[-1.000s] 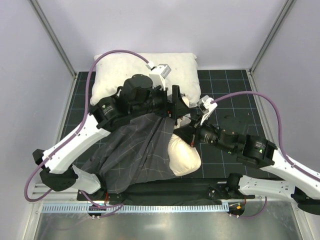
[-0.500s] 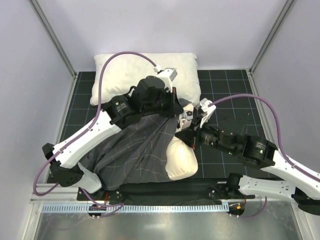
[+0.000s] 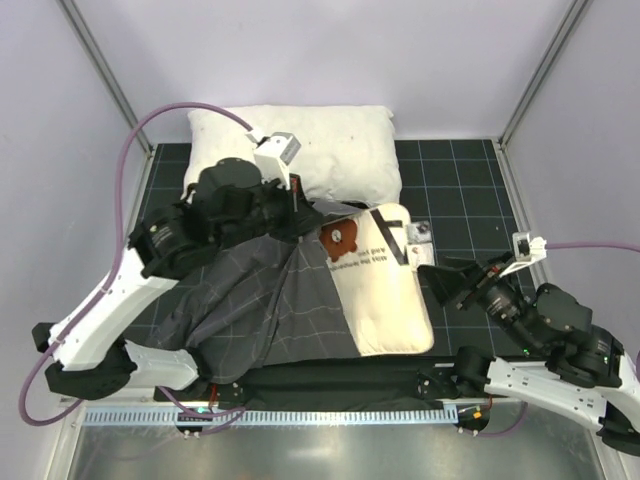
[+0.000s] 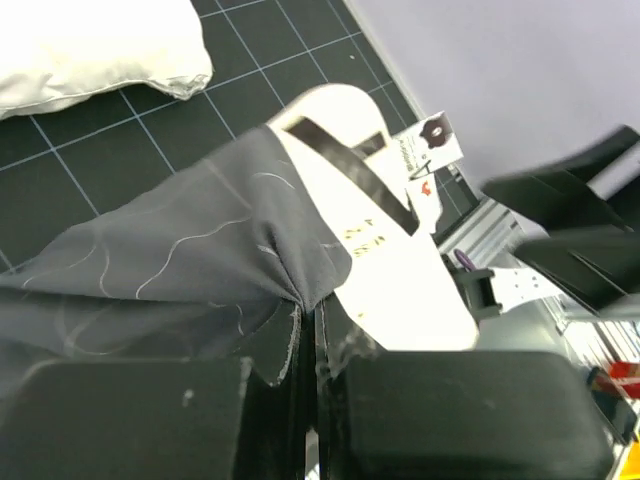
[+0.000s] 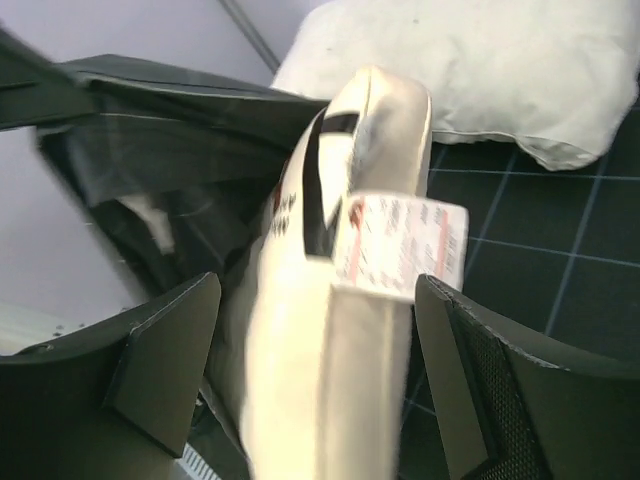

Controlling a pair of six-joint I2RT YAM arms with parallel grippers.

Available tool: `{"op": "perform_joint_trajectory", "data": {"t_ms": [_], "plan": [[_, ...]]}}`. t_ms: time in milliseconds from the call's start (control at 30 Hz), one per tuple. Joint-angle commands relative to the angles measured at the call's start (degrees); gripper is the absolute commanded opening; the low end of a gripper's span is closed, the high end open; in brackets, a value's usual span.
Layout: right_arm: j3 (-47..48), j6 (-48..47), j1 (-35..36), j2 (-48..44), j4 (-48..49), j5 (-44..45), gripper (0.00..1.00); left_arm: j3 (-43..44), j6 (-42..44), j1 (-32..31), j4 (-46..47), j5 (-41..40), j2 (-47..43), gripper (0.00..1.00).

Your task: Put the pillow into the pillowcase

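So the cream rectangular quilted pillow point(image 3: 390, 290) with the brown bear-face print point(image 3: 343, 238) is held up off the table right in front of the right claw point(image 3: 447, 284). Its long side sits just off that claw's tips, and honestly I can't tell from above whether they touch. The right claw is released, with its fingers point(image 5: 170, 350) spread wide. On its own camera the pillow fills the space between them, and a small white paper tag point(image 3: 420, 232) hangs off the pillow's far corner.

The side of the pillow away from the right claw is covered by the edge of the dark grey pillowcase point(image 3: 250, 300) with the thin light grid pattern. I can't say whether it's actually inside or just draped over. Most of the pillow is out in the open.

The left claw point(image 4: 312, 335) is clenched on a pinched fold of the pillowcase edge, just beside the bear-print end of the pillow. The rest of the case slumps back under that arm.

Beyond the left claw, at the back, there's a plain white lumpy pillow point(image 3: 345, 150). Under everything is a black mat with a light grid point(image 3: 460, 190).
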Motion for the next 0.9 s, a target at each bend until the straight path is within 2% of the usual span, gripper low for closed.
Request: {"op": "perform_joint_trajectory", "data": {"t_ms": [0, 200, 267, 467, 633, 733, 800, 867], "plan": [[-0.64, 2.94, 0.24, 3.59, -6.51, 8.36, 0.86, 2.46, 1.0, 0.07, 2.05, 3.01, -4.99, 0.0], [1.73, 5.31, -0.2, 15.0, -9.68, 11.69, 0.91, 3.7, 1.36, 0.07, -0.49, 1.88, -8.24, 0.0], [1.13, 5.67, -3.09, 15.55, -9.16, 11.53, 0.94, 3.78, 1.7, 0.16, -1.28, 1.09, -8.77, 0.0], [-4.06, 3.03, -15.38, 7.39, -1.6, -0.33, 0.95, 5.54, 3.55, 0.16, -5.5, -6.29, -10.53, 0.0], [-2.05, 1.8, -16.37, 5.09, -2.12, -1.57, 0.95, 5.98, 3.99, 0.16, -7.17, -8.76, -11.67, 0.0], [3.13, 1.37, -16.46, 12.19, -8.09, 2.3, 0.95, 6.86, 3.73, 0.16, -7.53, -8.67, -12.64, 0.0], [4.9, 0.92, -17.42, 17.62, -8.81, 1.34, 0.95, 7.91, 3.64, 0.16, -8.05, -8.58, -13.96, 0.0], [3.16, 0.22, -20.75, 18.89, -6.62, -2.96, 0.95, 8.88, 3.73, 0.16, -8.84, -9.37, -14.92, 0.0]]}}
